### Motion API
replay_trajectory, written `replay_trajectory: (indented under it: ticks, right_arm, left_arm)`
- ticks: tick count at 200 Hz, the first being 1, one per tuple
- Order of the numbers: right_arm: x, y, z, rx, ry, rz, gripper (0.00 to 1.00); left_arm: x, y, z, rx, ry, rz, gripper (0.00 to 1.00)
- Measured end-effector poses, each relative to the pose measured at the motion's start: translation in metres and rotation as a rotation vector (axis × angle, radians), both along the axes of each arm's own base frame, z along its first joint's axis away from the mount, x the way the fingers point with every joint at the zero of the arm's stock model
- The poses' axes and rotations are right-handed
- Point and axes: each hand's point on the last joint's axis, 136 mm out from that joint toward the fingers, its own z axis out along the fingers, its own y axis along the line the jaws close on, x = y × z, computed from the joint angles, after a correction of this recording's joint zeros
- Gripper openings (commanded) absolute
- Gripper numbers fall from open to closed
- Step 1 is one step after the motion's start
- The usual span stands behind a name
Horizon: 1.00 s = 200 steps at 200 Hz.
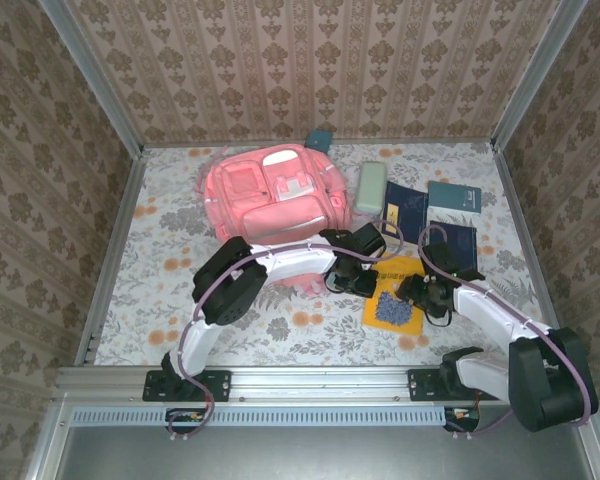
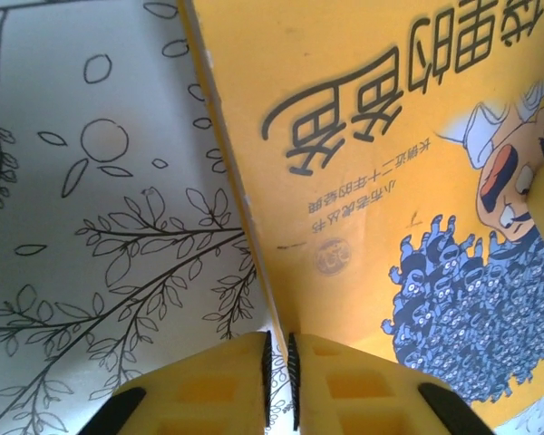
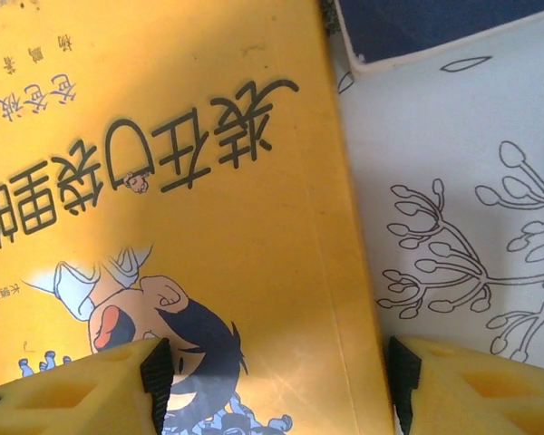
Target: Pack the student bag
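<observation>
A: Book [image 1: 400, 272] from top?
B: Sides under left gripper [image 1: 355, 285] & right gripper [image 1: 420, 295]; title too small. Wrist cams crop it.
A: Backpack [image 1: 275, 190]?
B: Near edge behind left arm [image 1: 280, 262]. Teal thing [image 1: 320, 138] behind it half hidden, no ID.

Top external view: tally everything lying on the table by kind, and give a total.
Pink backpack: 1
Yellow book: 1
Dark-covered books: 3
Pale green case: 1
Small teal item behind the backpack: 1
Total: 7
</observation>
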Motion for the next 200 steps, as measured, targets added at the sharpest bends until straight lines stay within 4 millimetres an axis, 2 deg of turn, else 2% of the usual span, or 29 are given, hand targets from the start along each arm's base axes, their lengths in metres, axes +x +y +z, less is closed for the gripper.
replay_trajectory:
  ticks: [57,87,128,143,165,184,200]
  right_arm:
    - [0.007,0.015,0.008,0.112,-0.086,0.018,0.46]
    - [0.001,0.036,0.016,0.247,-0.125,0.043,0.46]
    - [0.006,0.052,0.031,0.358,-0.175,0.05,0.47]
    - [0.014,0.067,0.045,0.437,-0.226,0.091,0.49]
    - [0.025,0.082,0.07,0.512,-0.327,0.156,0.49]
    - [0.031,0.086,0.082,0.536,-0.382,0.168,0.44]
    - [0.033,0.085,0.083,0.535,-0.39,0.168,0.36]
  left_arm:
    - [0.017,0.012,0.0,-0.021,0.037,0.042,0.13]
    - [0.03,0.025,0.0,-0.009,0.036,0.08,0.13]
    - [0.041,0.035,0.0,-0.008,0.034,0.11,0.13]
    - [0.04,0.03,0.001,-0.032,0.041,0.103,0.13]
    - [0.026,0.02,0.0,-0.074,0.064,0.066,0.13]
    - [0.018,0.016,-0.002,-0.093,0.088,0.05,0.13]
    - [0.015,0.016,-0.003,-0.096,0.097,0.044,0.13]
